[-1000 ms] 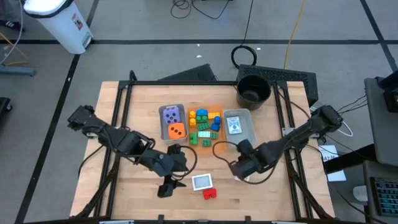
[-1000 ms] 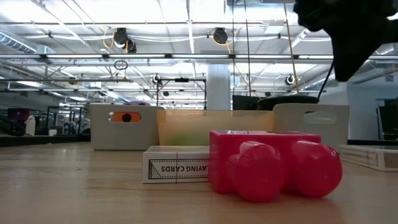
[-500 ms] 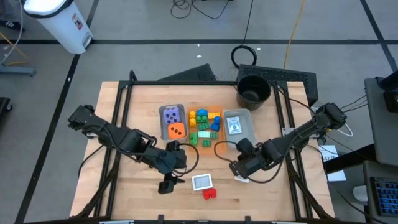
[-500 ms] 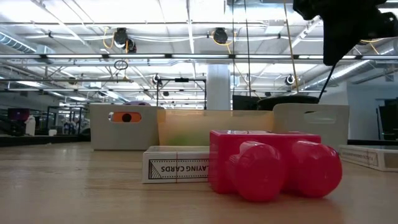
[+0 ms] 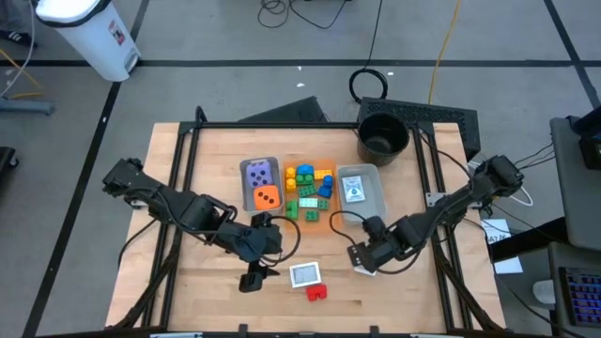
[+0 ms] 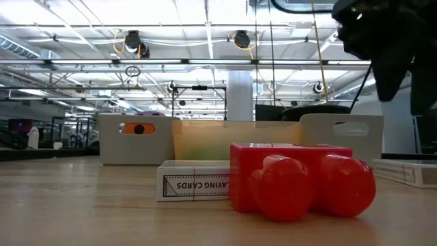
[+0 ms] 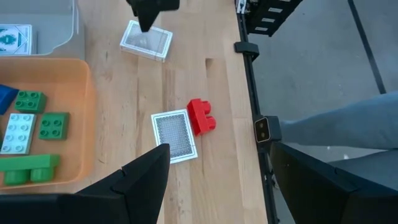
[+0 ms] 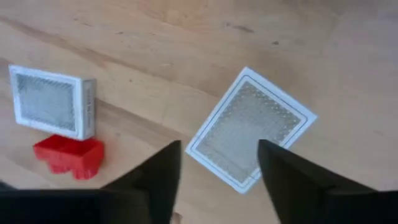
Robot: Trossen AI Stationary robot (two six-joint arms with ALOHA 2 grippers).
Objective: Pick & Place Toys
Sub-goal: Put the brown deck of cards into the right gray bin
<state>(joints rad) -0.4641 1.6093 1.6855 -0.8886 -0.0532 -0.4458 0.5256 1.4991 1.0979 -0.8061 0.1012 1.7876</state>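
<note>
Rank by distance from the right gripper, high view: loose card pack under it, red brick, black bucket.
From the right gripper:
1. Card pack, right beneath it on the table.
2. Red brick, toward the table's front edge.
3. Black bucket, back right corner.

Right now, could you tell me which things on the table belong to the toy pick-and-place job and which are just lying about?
Belonging to the job:
red brick
card box
second card box
purple die
orange die
bricks in the orange tray
grey trays

Just lying about:
black bucket
</note>
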